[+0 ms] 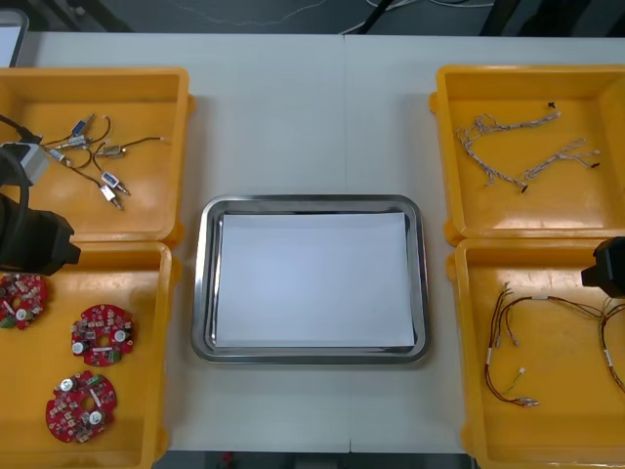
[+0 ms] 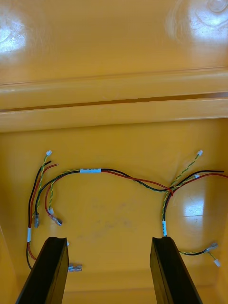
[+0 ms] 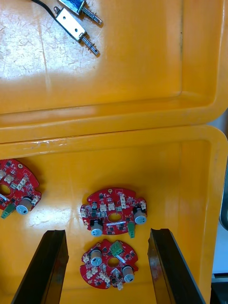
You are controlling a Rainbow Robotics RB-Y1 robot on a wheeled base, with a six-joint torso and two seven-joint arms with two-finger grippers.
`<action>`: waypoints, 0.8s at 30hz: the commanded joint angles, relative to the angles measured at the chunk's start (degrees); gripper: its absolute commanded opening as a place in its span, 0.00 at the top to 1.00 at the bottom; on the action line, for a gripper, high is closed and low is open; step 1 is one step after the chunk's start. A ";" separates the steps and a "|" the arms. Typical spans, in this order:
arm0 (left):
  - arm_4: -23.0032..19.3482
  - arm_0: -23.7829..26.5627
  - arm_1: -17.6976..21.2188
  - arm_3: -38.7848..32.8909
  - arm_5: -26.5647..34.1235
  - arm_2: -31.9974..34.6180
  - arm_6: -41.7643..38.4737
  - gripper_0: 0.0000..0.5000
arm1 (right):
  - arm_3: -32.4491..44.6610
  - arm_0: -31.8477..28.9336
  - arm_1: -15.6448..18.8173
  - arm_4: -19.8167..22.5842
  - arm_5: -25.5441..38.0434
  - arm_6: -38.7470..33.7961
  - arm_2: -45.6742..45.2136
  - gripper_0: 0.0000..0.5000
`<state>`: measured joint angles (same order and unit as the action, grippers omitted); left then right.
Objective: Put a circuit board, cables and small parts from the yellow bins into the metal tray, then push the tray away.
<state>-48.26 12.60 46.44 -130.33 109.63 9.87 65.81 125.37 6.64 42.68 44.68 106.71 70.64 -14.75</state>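
The metal tray [image 1: 205, 283], white inside, lies in the table's middle with nothing in it. My left gripper [image 3: 107, 232] hangs open over the near left yellow bin [image 1: 146, 293], above two round red circuit boards [image 3: 114, 217] [image 3: 110, 264]; a third board [image 3: 16, 190] lies off to one side. Those three boards [image 1: 102, 334] lie loose in the front view. My right gripper [image 2: 108, 240] is open over the near right yellow bin [image 1: 469, 391], just short of the red and yellow cables [image 2: 118, 178]. Both arms reach in from the table's sides, the left [image 1: 29, 239] and the right [image 1: 605, 266].
The far left bin [image 1: 146, 88] holds small metal parts [image 1: 93, 156] with thin leads. Twisted blue and white cables [image 1: 522, 151] lie in the far right bin [image 1: 459, 98]. Bare table runs beyond the tray's far rim.
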 commanded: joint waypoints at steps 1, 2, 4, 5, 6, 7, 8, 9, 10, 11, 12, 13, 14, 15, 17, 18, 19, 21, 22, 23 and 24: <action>-0.25 -1.00 2.34 -1.59 0.37 1.55 3.36 0.00 | 1.71 -0.84 -0.49 -0.29 -0.45 0.99 -1.95 0.00; -0.25 -1.00 2.34 -1.59 0.37 1.55 3.36 0.00 | 1.71 -0.84 -0.49 -0.29 -0.45 0.99 -1.95 0.00; -0.25 -1.00 2.34 -1.59 0.37 1.55 3.36 0.00 | 1.71 -0.84 -0.49 -0.29 -0.45 0.99 -1.95 0.00; -0.25 -1.00 2.34 -1.59 0.37 1.55 3.36 0.00 | 1.71 -0.84 -0.49 -0.29 -0.45 0.99 -1.95 0.00; -0.25 -1.00 2.34 -1.59 0.37 1.55 3.36 0.00 | 1.71 -0.84 -0.49 -0.29 -0.45 0.99 -1.95 0.00; -0.25 -1.00 2.34 -1.59 0.37 1.55 3.36 0.00 | 1.71 -0.84 -0.49 -0.29 -0.45 0.99 -1.95 0.00; -0.25 -1.00 2.34 -1.59 0.37 1.55 3.36 0.00 | 1.71 -0.84 -0.49 -0.29 -0.45 0.99 -1.95 0.00; -0.25 -1.00 2.34 -1.59 0.37 1.55 3.36 0.00 | 1.71 -0.84 -0.49 -0.29 -0.45 0.99 -1.95 0.00; -0.25 -1.00 2.34 -1.59 0.37 1.55 3.36 0.00 | 1.71 -0.84 -0.49 -0.29 -0.45 0.99 -1.95 0.00; -0.25 -1.00 2.34 -1.59 0.37 1.55 3.36 0.00 | 1.71 -0.84 -0.49 -0.29 -0.45 0.99 -1.95 0.00; -0.25 -1.00 2.34 -1.59 0.37 1.55 3.36 0.00 | 1.71 -0.84 -0.49 -0.29 -0.45 0.99 -1.95 0.00; -0.25 -1.00 2.34 -1.59 0.37 1.55 3.36 0.00 | 1.71 -0.84 -0.49 -0.29 -0.45 0.99 -1.95 0.00; -0.25 -1.00 2.34 -1.59 0.37 1.55 3.36 0.00 | 1.71 -0.84 -0.49 -0.29 -0.45 0.99 -1.95 0.00; -0.25 -1.00 2.34 -1.59 0.37 1.55 3.36 0.00 | 1.71 -0.84 -0.49 -0.29 -0.45 0.99 -1.95 0.00; -0.25 -1.00 2.34 -1.59 0.37 1.55 3.36 0.00 | 1.71 -0.84 -0.49 -0.29 -0.45 0.99 -1.95 0.00; -0.25 -1.00 2.34 -1.59 0.37 1.55 3.36 0.00 | 1.71 -0.84 -0.49 -0.29 -0.45 0.99 -1.95 0.00; -0.25 -1.00 2.34 -1.59 0.37 1.55 3.36 0.00 | 1.71 -0.84 -0.49 -0.29 -0.45 0.99 -1.95 0.00; -0.25 -1.00 2.34 -1.59 0.37 1.55 3.36 0.00 | 1.71 -0.84 -0.49 -0.29 -0.45 0.99 -1.95 0.00; -0.25 -1.00 2.34 -1.59 0.37 1.55 3.36 0.00 | 1.71 -0.84 -0.49 -0.29 -0.45 0.99 -1.95 0.00; -0.25 -1.00 2.34 -1.59 0.37 1.55 3.36 0.00 | 1.71 -0.84 -0.49 -0.29 -0.45 0.99 -1.95 0.00; -0.25 -1.00 2.34 -1.59 0.37 1.55 3.36 0.00 | 1.71 -0.84 -0.49 -0.29 -0.45 0.99 -1.95 0.00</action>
<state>-48.26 12.60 46.44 -130.33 109.63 9.87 65.81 125.37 6.64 42.68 44.68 106.71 70.64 -14.75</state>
